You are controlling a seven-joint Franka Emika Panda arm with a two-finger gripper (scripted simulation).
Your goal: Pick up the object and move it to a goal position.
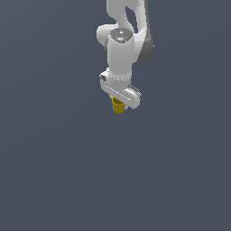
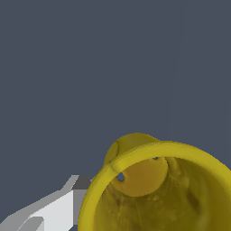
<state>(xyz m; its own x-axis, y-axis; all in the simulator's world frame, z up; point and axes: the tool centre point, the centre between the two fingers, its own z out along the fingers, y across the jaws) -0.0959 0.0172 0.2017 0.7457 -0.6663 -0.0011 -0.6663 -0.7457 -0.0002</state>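
The yellow cup (image 1: 118,106) sits directly under the gripper (image 1: 121,100), tucked between its fingers and poking out just below the white hand, so there is nothing to reach for: the thing the move turns on is already in line with the tool and hanging from it. From the exterior view the fingers themselves are hidden behind the hand's body, but the cup hangs there with only flat grey around and below it and no shadow, so I judge the gripper is closed onto it and carrying it. The cup's long axis seems to run along the gripper's own approach line, roughly up and down. In the wrist view its hollow mouth (image 2: 158,189) faces straight back at the camera, rim wide and close, with the inner floor visible, so the open end points up toward the wrist and the closed base points away from it. A pale finger (image 2: 54,212) shows just beside the rim. No goal marker shows in either view.
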